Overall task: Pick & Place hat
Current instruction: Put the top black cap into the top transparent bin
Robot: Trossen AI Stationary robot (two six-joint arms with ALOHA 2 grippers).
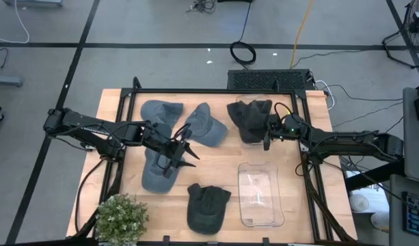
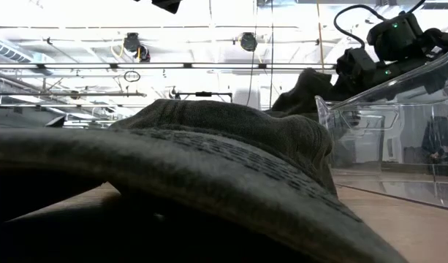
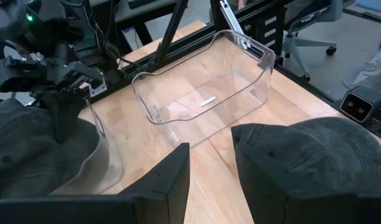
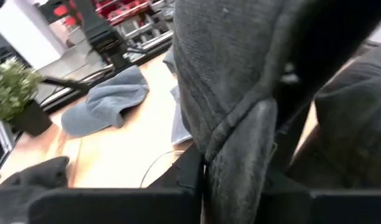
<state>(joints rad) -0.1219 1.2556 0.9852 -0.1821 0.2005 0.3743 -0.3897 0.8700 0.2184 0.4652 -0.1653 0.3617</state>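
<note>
On the pale wooden tabletop (image 1: 216, 160), framed by black rails, several hats lie about: two blue-grey caps (image 1: 161, 113) toward the far left, another blue-grey one (image 1: 156, 174) nearer, and a dark hat (image 1: 208, 206) at the near edge beside a clear plastic bin (image 1: 260, 195). A small potted plant (image 1: 119, 217) stands at the near left corner. Right claw (image 1: 266, 134) sits at the far right, pinching the fabric of a dark grey hat (image 1: 249, 117), its fingers nearly together on the cloth. Left claw (image 1: 183, 152) hovers over the middle, fingers partly apart, holding nothing. Grey floor with cables (image 1: 243, 51) stretches beyond; ceiling lights glare overhead.
</note>
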